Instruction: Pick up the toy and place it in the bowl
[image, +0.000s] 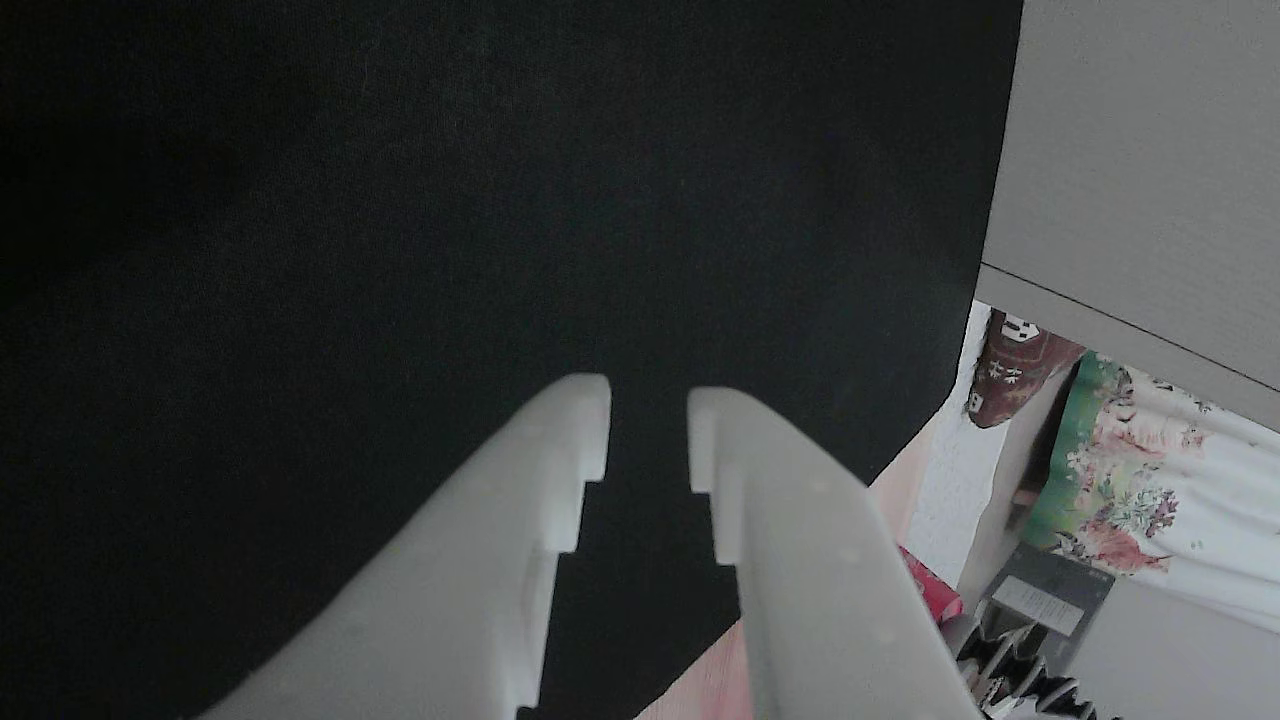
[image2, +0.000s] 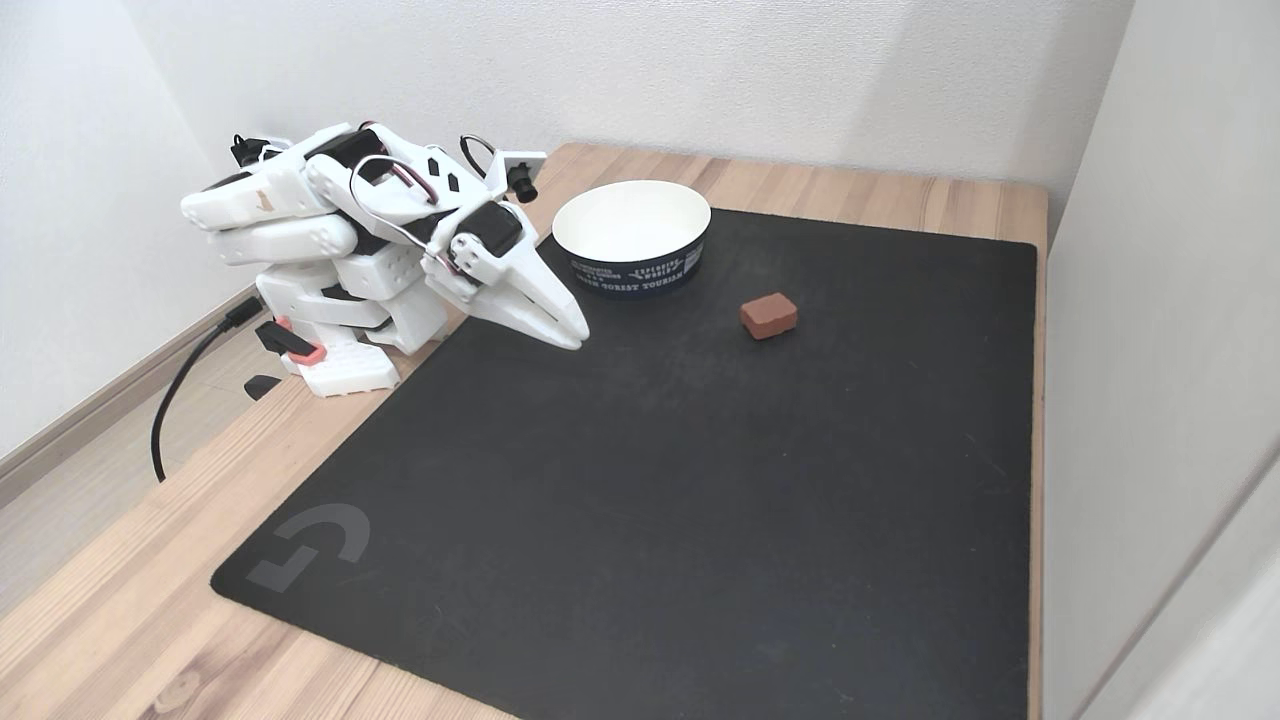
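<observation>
Tool, other view: my tool (image: 648, 432) reaches in from the bottom edge, two white fingers (image: 560, 450) with a narrow gap and nothing between them, so I read it as slightly parted and empty.
Under the tool, other view: plain black mat (image: 350, 200), no target in front of me (I am flying blind from this camera until the arm swings round).
Edge clutter, other view: patterned fabric (image: 1150, 480) and oddments beyond the mat's right edge, off the surface; not my concern unless I overshoot.
Tool, fixed view: folded arm (image2: 330, 240) sits at the left, tool (image2: 572, 335) low over the mat's far-left corner, its tips close together.
Toy, fixed view: dark-red toy (image2: 769, 315) lies flat on the mat, right of the bowl and well apart from my tool.
Bowl, fixed view: white bowl (image2: 632, 237) with a dark band stands upright between the arm's base and the toy, near the toy.
Risk, reach: a straight swing toward the toy passes just beside the bowl; I judge a low elbow could knock it.
Risk, grasp: the gap looks too narrow for the block; if I descend without widening, I would shove it across the mat.
Risk, release: smooth sides may slip from a light pinch over the rim.
</observation>
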